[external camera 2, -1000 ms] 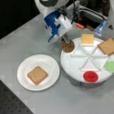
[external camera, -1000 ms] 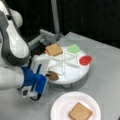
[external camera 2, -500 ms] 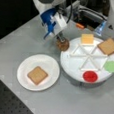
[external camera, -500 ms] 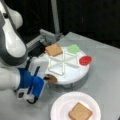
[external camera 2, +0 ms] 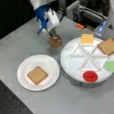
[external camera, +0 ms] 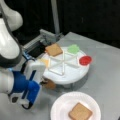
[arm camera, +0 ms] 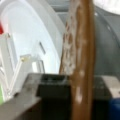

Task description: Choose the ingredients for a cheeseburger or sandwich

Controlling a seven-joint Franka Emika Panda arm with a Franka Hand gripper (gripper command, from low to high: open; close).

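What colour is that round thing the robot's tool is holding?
Brown, with paler speckles: the patty in the tool. The wrist view shows it best.

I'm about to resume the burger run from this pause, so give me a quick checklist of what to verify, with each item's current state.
1. Patty gripped by the end effector: ok; the wrist view shows it edge-on between the fingers.
2. Patty clear of the divided tray: ok; it hangs beside the tray rim.
3. Base toast lying on the white plate: ok.
4. Cheese, second toast, green leaf and red disc in separate tray compartments: ok.
5. Patty above the plate: not ok; it is between tray and plate.
6. Grip firmness: cannot tell.
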